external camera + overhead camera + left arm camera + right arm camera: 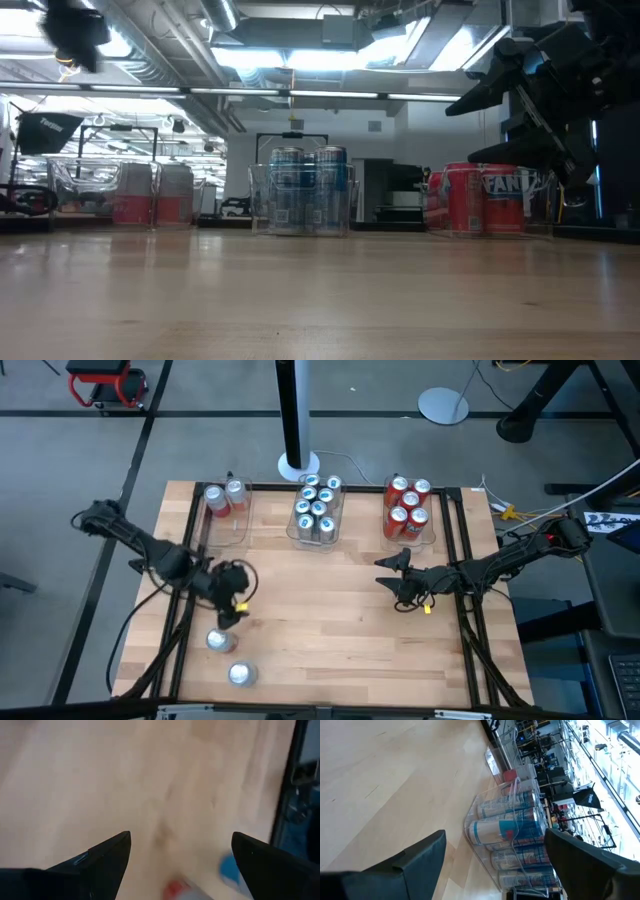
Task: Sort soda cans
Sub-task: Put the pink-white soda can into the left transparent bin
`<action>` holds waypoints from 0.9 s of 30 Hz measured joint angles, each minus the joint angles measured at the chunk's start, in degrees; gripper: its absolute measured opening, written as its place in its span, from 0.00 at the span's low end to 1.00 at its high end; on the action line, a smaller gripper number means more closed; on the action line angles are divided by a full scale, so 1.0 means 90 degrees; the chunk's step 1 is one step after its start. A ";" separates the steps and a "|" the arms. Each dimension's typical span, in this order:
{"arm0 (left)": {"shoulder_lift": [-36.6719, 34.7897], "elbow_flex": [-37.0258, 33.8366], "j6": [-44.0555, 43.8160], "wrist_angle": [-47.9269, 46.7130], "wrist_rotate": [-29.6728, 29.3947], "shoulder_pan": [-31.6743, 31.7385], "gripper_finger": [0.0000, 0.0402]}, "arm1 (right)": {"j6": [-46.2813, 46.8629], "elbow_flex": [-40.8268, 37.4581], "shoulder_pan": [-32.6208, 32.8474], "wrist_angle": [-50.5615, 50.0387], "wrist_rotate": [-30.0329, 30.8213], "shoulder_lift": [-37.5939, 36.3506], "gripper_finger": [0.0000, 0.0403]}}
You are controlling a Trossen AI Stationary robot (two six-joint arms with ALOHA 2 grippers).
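Observation:
Two loose soda cans (220, 641) (241, 675) stand upright on the wooden table near its front left corner, silver tops up. My left gripper (228, 618) (180, 842) hangs open just beyond the nearer-in can, slanting down, with nothing between its fingers. Blurred red (181, 890) and blue (230, 867) shapes show below it in the left wrist view. My right gripper (385, 573) (492, 840) stands open over the table's right middle, facing the bin of blue-and-white cans (512, 827). It holds nothing.
Three clear bins line the far edge: the left one (226, 510) with two silver-and-red cans, the middle one (318, 512) with several blue-and-white cans, the right one (408, 512) with several red cans. Bare wood lies between the arms. Black rails (470, 560) run along the table's sides.

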 joint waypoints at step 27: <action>0.0330 -0.0005 -0.4301 -0.0600 0.0890 -0.1679 0.83 | 0.0045 0.0000 0.0000 -0.0009 0.0017 0.0000 0.83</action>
